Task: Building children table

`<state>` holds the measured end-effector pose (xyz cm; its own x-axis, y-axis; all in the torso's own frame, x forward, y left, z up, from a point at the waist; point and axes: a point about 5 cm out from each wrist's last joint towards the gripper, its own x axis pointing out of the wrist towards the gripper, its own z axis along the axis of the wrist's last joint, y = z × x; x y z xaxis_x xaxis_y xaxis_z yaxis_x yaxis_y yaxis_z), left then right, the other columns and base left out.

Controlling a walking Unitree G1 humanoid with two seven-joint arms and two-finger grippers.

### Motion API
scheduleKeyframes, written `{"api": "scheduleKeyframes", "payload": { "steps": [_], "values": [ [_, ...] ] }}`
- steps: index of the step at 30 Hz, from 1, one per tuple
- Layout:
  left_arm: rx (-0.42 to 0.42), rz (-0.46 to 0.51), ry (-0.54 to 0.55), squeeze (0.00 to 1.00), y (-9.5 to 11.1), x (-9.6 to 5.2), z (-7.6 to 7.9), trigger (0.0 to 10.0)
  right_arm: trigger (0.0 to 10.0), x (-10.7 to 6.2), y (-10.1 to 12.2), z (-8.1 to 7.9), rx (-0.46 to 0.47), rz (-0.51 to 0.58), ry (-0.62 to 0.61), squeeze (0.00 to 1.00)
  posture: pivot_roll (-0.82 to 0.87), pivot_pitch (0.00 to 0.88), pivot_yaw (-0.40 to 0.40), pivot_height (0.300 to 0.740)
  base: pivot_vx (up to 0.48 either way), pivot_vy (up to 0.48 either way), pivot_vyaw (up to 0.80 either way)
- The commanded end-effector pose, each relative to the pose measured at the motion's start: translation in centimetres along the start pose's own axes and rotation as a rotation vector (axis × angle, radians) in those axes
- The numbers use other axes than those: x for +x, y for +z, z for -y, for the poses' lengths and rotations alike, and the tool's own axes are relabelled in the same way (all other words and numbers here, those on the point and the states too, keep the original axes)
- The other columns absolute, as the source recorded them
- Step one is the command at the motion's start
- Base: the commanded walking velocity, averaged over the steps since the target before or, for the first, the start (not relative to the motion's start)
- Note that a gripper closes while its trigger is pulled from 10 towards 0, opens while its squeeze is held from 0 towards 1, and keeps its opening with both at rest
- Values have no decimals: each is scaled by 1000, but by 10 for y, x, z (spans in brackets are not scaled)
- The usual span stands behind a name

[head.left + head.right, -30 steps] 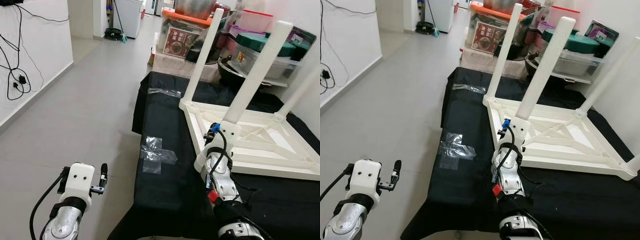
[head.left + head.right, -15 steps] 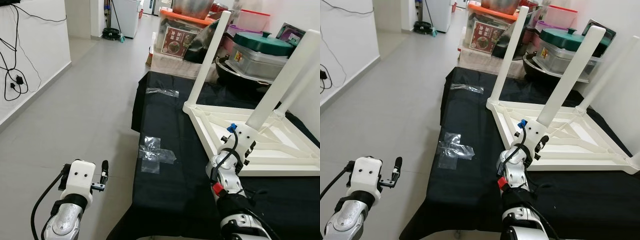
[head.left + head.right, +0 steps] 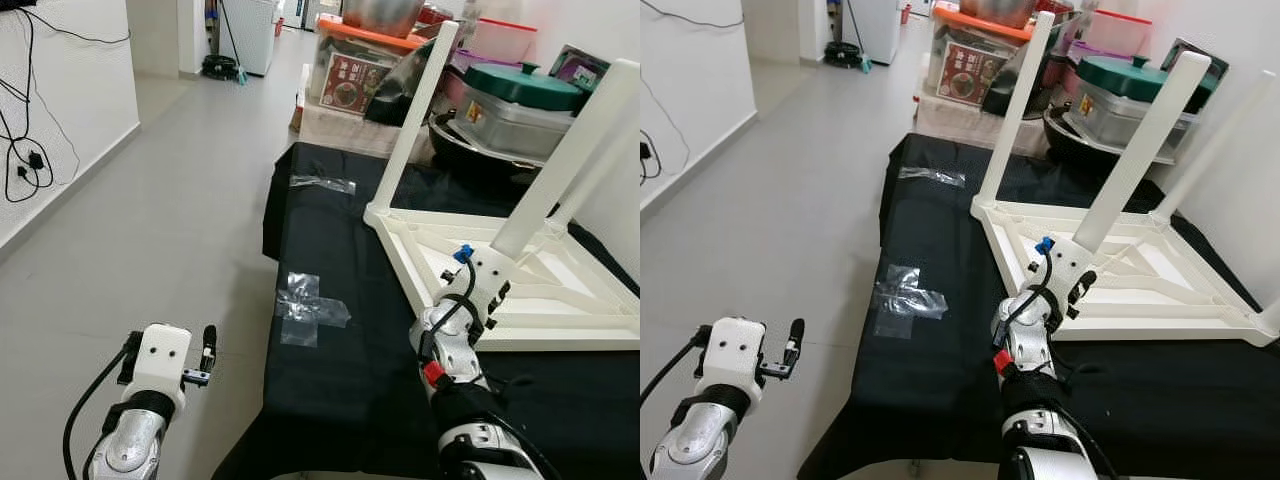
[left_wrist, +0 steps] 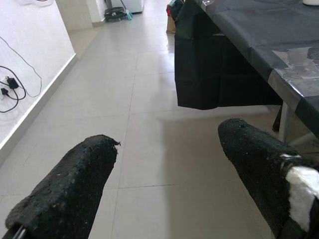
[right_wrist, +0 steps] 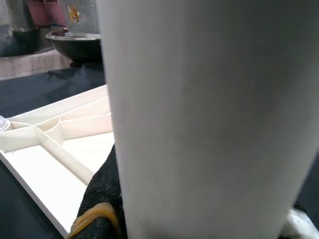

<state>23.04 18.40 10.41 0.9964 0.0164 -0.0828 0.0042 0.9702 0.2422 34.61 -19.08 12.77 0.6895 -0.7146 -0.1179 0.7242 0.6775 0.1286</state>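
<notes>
— How far along is the build, from the head views?

— The white plastic children's table [image 3: 520, 275] lies upside down on the black-draped work surface [image 3: 330, 350]. Several round white legs stand up from its ribbed underside (I count at least three), and the right gripper [image 3: 1080, 262] is at the base of the nearest white leg [image 3: 570, 150]. My guess: that leg is being seated.

— And the left wrist view?

— The left gripper [image 4: 164, 184] hangs idle over the grey tiled floor [image 4: 149, 99], fingers wide apart, holding nothing.

— Right wrist view?

— The leg looms close, a black finger [image 5: 102, 194] pressed against it; it looks clamped on. Turning the table upright remains.
</notes>
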Motion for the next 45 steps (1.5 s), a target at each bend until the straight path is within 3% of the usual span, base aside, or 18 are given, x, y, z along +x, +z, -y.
{"api": "scheduleKeyframes", "payload": {
  "steps": [1,7,45],
  "values": [
    [9,5,-20,0,0,1,3,10000,10000,3,-20,18,-9,-90,-57,0,174,0,-171,740,0,0,0],
    [11,4,-23,0,-1,1,3,10000,10000,2,-6,12,20,-19,-12,0,175,0,-170,740,0,0,0],
    [17,0,-42,0,-2,1,5,10000,10000,5,6,10,82,17,29,0,170,0,-156,740,0,0,0]
  ]
}}
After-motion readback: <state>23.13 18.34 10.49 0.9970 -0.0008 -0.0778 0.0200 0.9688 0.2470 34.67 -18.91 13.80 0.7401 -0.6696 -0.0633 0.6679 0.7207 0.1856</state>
